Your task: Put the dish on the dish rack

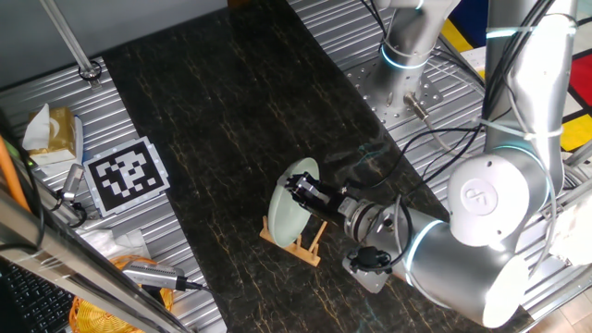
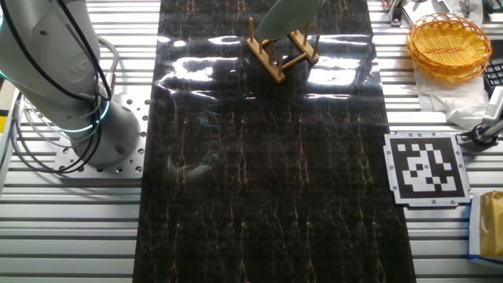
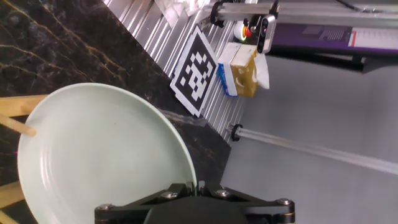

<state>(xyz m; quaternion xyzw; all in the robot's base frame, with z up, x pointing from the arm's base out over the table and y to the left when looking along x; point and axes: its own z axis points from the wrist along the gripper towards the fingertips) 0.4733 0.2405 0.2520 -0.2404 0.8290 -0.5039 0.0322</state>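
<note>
The round, shallow, pale mint-green dish (image 1: 294, 209) stands on edge, leaning in the small light-wood dish rack (image 1: 298, 242) between its upright pegs. The rack sits on the dark marbled table mat (image 1: 231, 129). The black two-finger gripper (image 1: 303, 188) is at the dish's upper rim; its jaws clamp the rim. Well apart, on the ribbed metal table (image 1: 166, 236), lies a black-and-white marker tag (image 1: 125, 174). In the other fixed view, a yellow wicker basket (image 2: 445, 46) sits near the mat's corner.
</note>
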